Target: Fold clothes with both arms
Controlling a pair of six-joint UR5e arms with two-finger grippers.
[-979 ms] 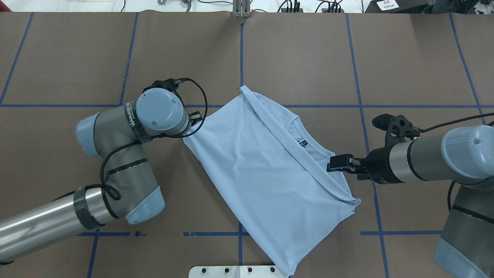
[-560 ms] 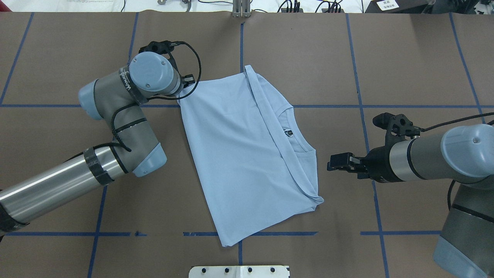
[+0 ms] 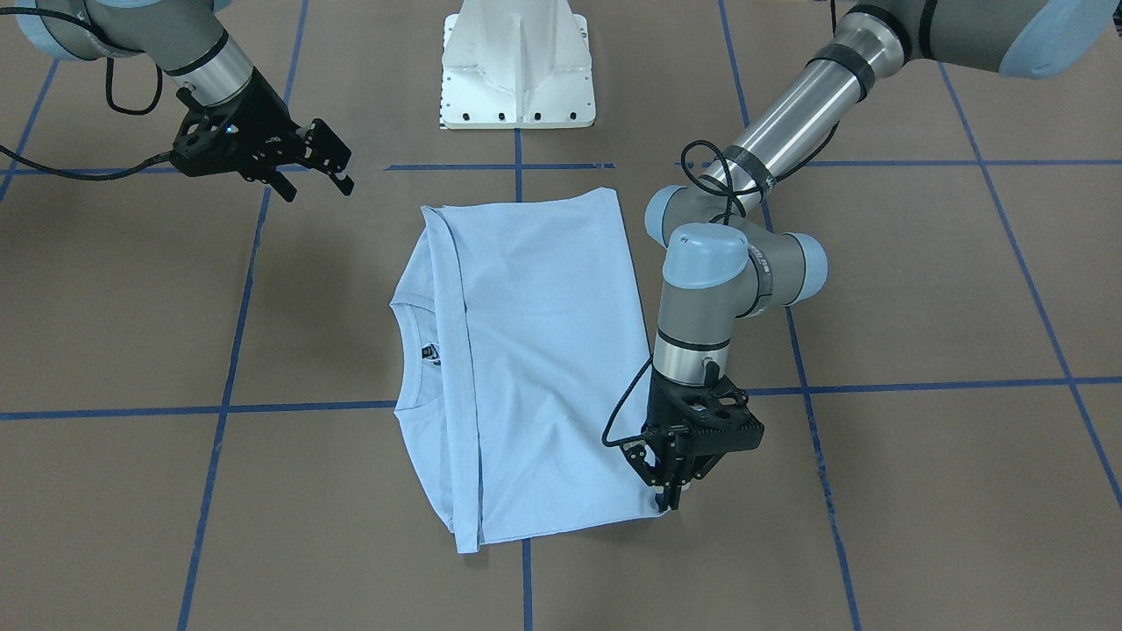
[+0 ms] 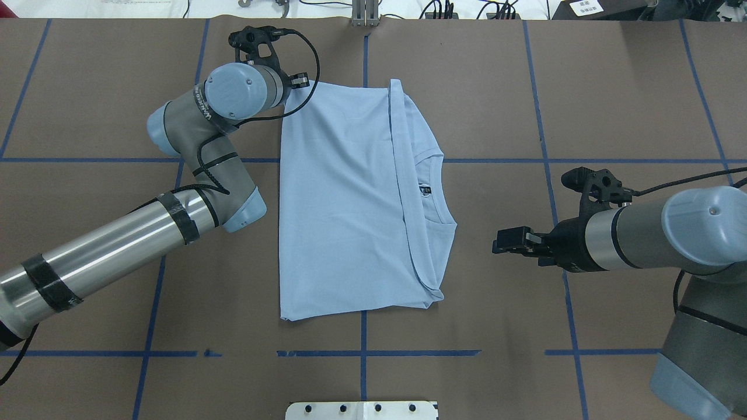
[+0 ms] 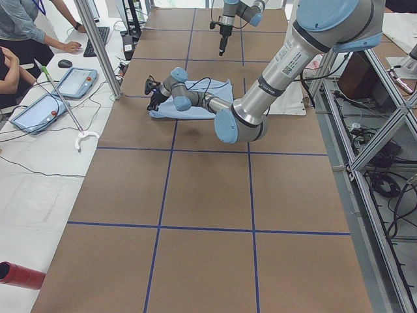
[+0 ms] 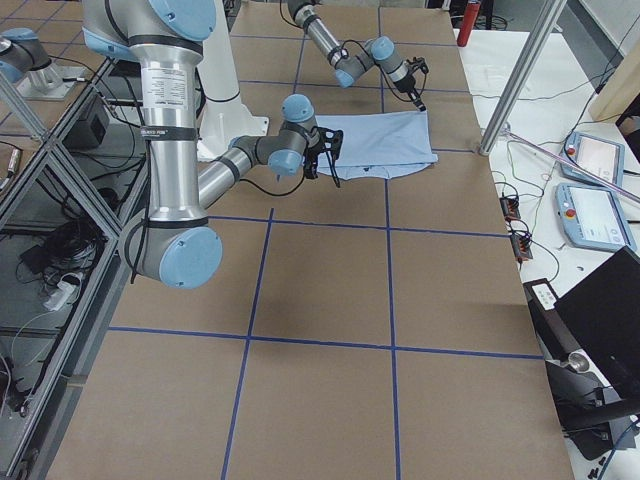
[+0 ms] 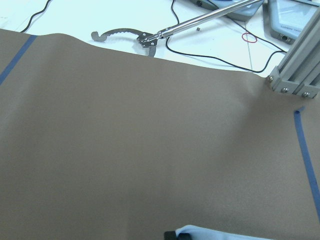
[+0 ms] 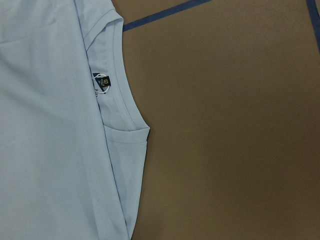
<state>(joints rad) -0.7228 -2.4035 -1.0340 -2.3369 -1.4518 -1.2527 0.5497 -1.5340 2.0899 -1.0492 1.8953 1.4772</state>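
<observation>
Nearest the robot, the near edge of the T-shirt [image 4: 338, 198] lies flat on the counter [image 4: 467, 87]. The shirt is folded into a rectangle whose long axis runs straight away from the robot. Off the shirt's right side, level with its collar [image 4: 443, 192] and apart from the cloth, the right pincer [image 4: 506, 242] hovers with jaws spread, holding nothing. At the shirt's far left corner, the left pincer [image 3: 669, 495] points down, clamped on that corner. The right arm looks nearer the shirt's collar edge, so a next fold likely starts there.
</observation>
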